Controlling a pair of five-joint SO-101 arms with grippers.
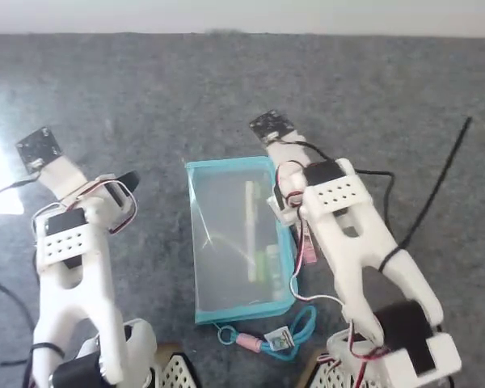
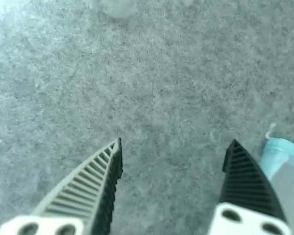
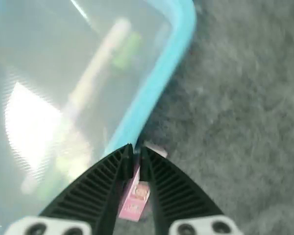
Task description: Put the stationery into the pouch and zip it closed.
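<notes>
The left end effector (image 2: pixel 176 143) hangs with its fingers spread wide over the grey felt-covered worktop (image 1: pixel 145 81), gripping nothing, near a corner of the clear plastic pouch with turquoise edging (image 1: pixel 222 283). The pouch lies flat between the arms, with a white pen (image 1: pixel 250 230) and a green item (image 1: pixel 271 263) inside. The right end effector (image 3: pixel 136 148) is pressed together on a small pink tab (image 3: pixel 133 201) at the pouch's right edge. A turquoise cord loop (image 1: pixel 303 323) lies by the pouch's corner nearest the arm bases.

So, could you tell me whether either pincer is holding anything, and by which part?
The right pincer is shut on the pink tag at the pouch's edge; the left pincer is open, holding nothing.
</notes>
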